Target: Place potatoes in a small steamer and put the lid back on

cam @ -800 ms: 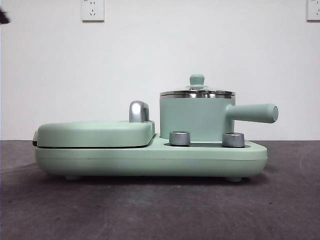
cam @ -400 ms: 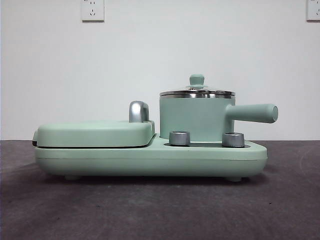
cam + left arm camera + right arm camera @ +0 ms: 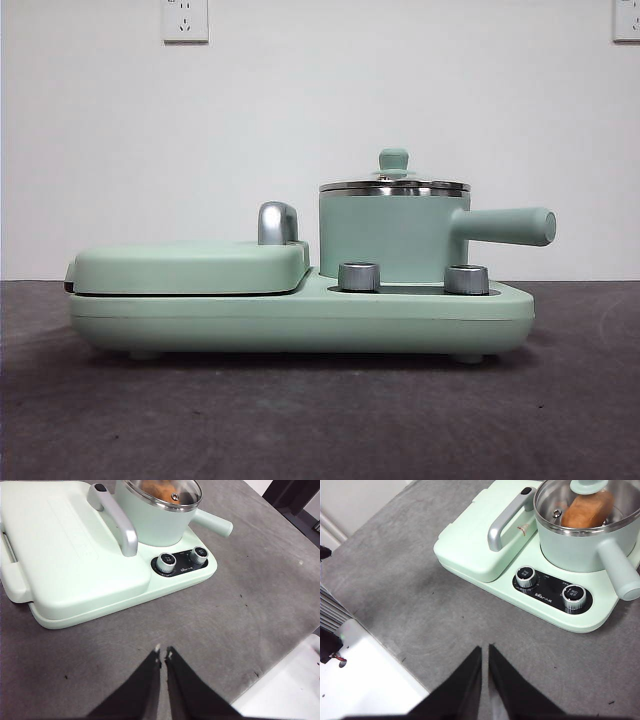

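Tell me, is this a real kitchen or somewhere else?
Probably a robot test room, not a real kitchen. The small steamer sits on a mint-green cooker, alone on a bare gray table before a plain white wall, with the black left gripper and right gripper nearby.

We see our left gripper (image 3: 163, 653) in its own wrist view, its two black fingers (image 3: 150, 680) rising from the bottom centre of the frame, tips nearly touching with only a thin slit between them, holding nothing. Our right gripper (image 3: 485, 649) looks the same in its wrist view: black fingers (image 3: 506, 680) pressed close, empty, at bottom centre. Neither arm appears anywhere in the front view.
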Controlling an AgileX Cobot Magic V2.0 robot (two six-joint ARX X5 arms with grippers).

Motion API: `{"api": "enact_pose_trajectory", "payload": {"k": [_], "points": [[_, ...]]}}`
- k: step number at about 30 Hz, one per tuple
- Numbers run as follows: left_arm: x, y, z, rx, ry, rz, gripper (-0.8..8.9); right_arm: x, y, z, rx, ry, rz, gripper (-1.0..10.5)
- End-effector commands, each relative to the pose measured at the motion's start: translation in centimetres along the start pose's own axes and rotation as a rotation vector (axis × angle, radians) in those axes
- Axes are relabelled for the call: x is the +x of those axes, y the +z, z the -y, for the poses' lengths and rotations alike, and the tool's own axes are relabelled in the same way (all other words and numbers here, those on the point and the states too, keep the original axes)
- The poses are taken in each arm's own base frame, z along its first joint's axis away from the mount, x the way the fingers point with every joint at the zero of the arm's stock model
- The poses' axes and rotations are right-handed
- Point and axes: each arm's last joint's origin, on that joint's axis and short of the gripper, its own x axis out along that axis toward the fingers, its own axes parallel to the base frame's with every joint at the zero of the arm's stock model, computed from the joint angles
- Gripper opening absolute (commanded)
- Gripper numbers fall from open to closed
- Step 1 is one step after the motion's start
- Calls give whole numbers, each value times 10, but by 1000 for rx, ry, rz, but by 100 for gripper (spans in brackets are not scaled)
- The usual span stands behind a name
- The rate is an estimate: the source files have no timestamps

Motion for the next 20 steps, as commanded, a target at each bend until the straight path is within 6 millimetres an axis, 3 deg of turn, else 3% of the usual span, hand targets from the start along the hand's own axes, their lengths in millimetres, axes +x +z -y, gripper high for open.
{"api": "enact_pose_trajectory", "payload": {"k": [1, 11, 15, 20], "points": [[-1, 3, 1, 5, -8, 15, 20, -1, 3, -2, -18, 11, 15, 19], [-3, -3, -7, -24, 47, 104, 20, -1, 3, -2, -17, 11, 14, 19], [8, -21, -27, -57, 165, 287, 20, -1, 3, -2, -17, 11, 14, 19], [27, -56, -58, 49, 364, 454, 20, -1, 3, -2, -18, 11, 14, 19]]}}
